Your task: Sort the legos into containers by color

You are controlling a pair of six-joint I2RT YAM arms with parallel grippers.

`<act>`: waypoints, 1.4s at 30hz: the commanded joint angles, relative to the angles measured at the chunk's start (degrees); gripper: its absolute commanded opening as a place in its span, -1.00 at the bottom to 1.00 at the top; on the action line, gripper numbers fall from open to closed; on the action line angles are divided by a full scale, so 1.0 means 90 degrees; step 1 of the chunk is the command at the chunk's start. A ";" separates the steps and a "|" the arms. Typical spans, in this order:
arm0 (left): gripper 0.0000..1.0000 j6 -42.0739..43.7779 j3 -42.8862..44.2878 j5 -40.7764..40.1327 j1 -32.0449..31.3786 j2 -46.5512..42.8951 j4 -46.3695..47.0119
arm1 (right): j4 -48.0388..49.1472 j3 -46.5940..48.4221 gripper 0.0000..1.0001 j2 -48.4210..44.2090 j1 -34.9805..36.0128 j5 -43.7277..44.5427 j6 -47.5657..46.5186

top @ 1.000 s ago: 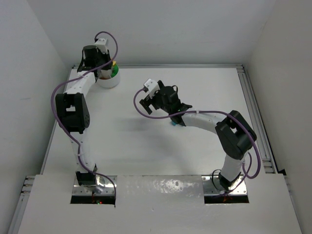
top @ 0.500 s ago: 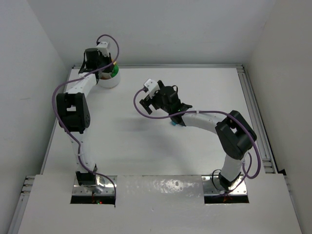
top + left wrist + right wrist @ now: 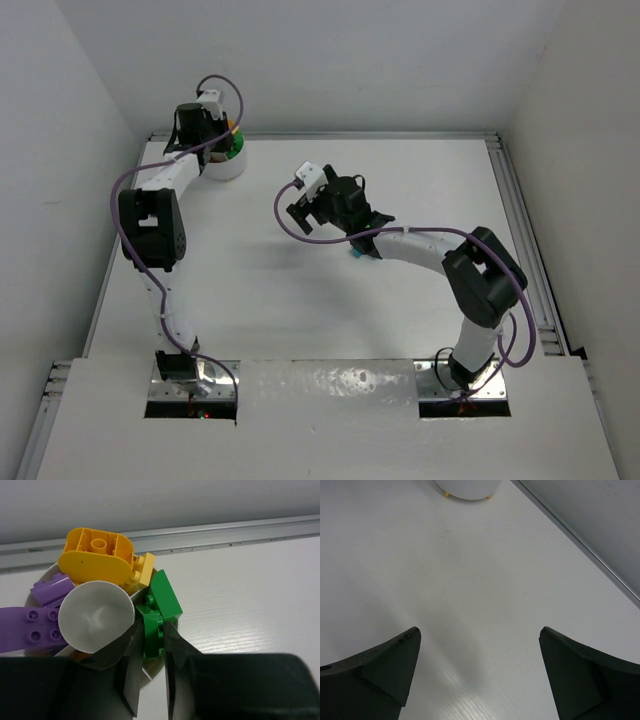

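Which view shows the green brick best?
Left wrist: the green brick sits centre frame, close up, pinched in the left gripper at the bowl edge. The top view shows only a green speck; the right wrist view shows none of it.

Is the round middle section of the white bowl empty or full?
Empty. The middle section shows a bare white bottom; the purple legos, yellow legos and green lego lie around it.
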 commanded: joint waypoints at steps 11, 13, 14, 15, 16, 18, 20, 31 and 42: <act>-0.07 0.0035 0.0011 -0.0052 -0.0052 0.0176 0.0008 | 0.0081 0.0009 0.98 -0.0302 -0.0011 -0.0002 -0.0101; -0.06 0.0054 0.0040 -0.0053 -0.0052 0.0176 -0.0031 | 0.0081 0.0018 0.98 -0.0302 -0.0011 -0.0012 -0.0101; -0.05 0.0054 0.0059 -0.0033 -0.0052 0.0167 -0.0041 | 0.0071 0.0019 0.98 -0.0302 -0.0011 -0.0031 -0.0101; -0.05 0.0064 0.0069 -0.0023 -0.0052 0.0157 -0.0051 | 0.0061 0.0028 0.98 -0.0302 -0.0011 -0.0051 -0.0101; -0.04 0.0064 0.0098 -0.0023 -0.0052 0.0147 -0.0061 | 0.0052 0.0028 0.98 -0.0302 -0.0011 -0.0051 -0.0091; -0.03 0.0083 0.0196 -0.0043 -0.0052 0.0118 -0.0119 | 0.0032 0.0038 0.98 -0.0302 -0.0011 -0.0061 -0.0101; -0.01 0.0113 0.0264 -0.0052 -0.0042 0.0118 -0.0187 | 0.0022 0.0048 0.98 -0.0302 -0.0011 -0.0061 -0.0101; 0.18 0.0298 0.0665 -0.0033 -0.0022 -0.0068 -0.0685 | 0.0013 0.0087 0.98 -0.0302 -0.0011 -0.0100 -0.0130; 0.27 0.0406 0.1026 -0.0082 -0.0022 -0.0205 -0.1095 | -0.0036 0.0155 0.98 -0.0283 -0.0011 -0.0139 0.0026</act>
